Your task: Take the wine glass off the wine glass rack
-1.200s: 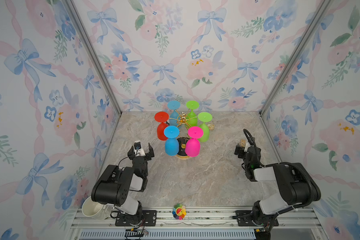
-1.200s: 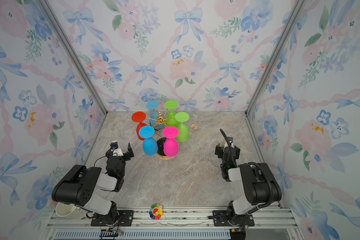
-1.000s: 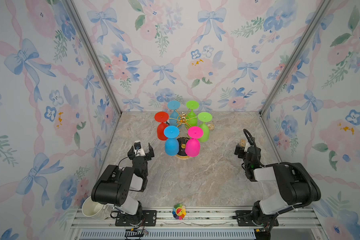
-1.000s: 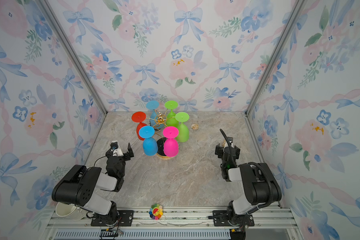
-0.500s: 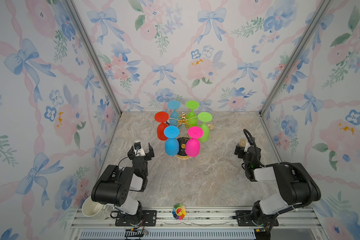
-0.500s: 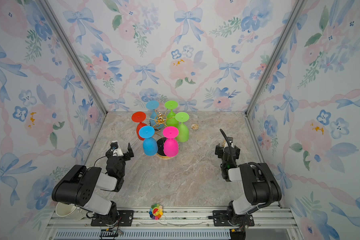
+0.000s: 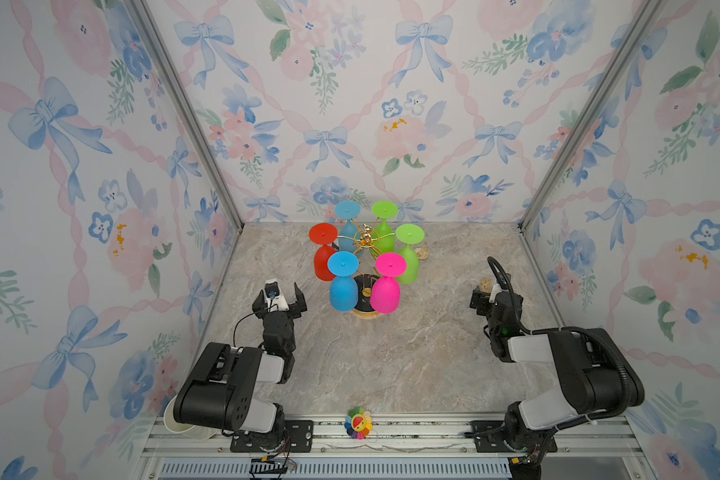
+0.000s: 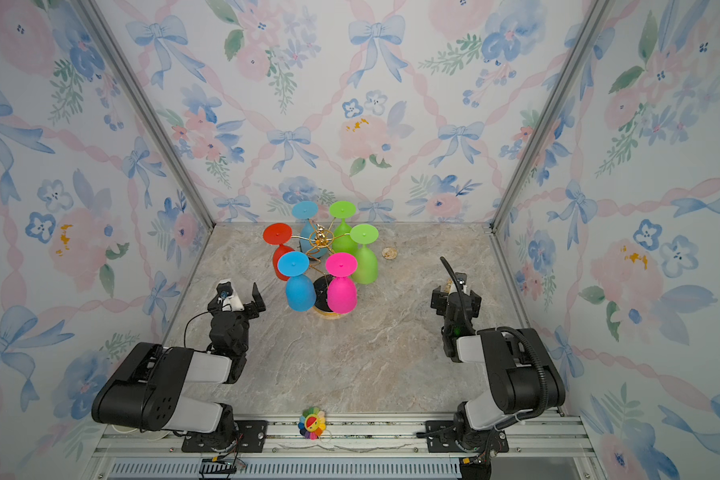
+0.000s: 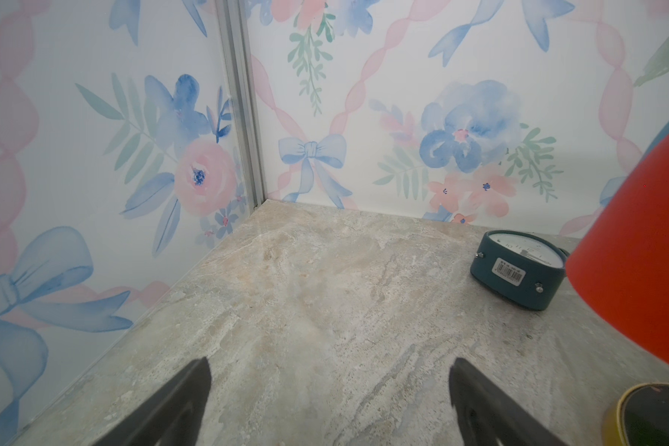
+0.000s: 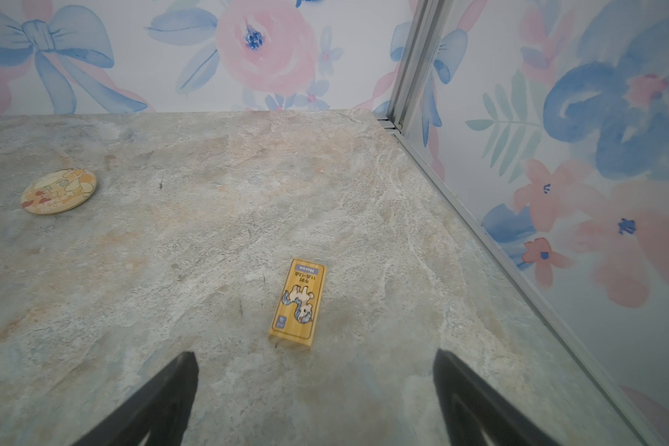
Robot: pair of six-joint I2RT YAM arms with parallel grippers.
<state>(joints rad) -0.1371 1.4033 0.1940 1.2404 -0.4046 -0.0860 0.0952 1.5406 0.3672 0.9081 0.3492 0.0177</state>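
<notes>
The grey-beige marbled tabletop (image 7: pixel 391 353) carries the gold wire wine glass rack (image 7: pixel 366 241), a round cartoon badge (image 10: pixel 59 190), a yellow wooden horse block (image 10: pixel 299 304) and a teal round dial (image 9: pixel 518 268), perhaps a clock.

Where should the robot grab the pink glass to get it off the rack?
Probably the bowl. The pink glass hangs upside down, its foot on top held up by an arm of the wine glass rack, so the bowl is the free part. Come from the front, the arms' side: that way is open, while the front blue glass hangs close beside it.
</notes>
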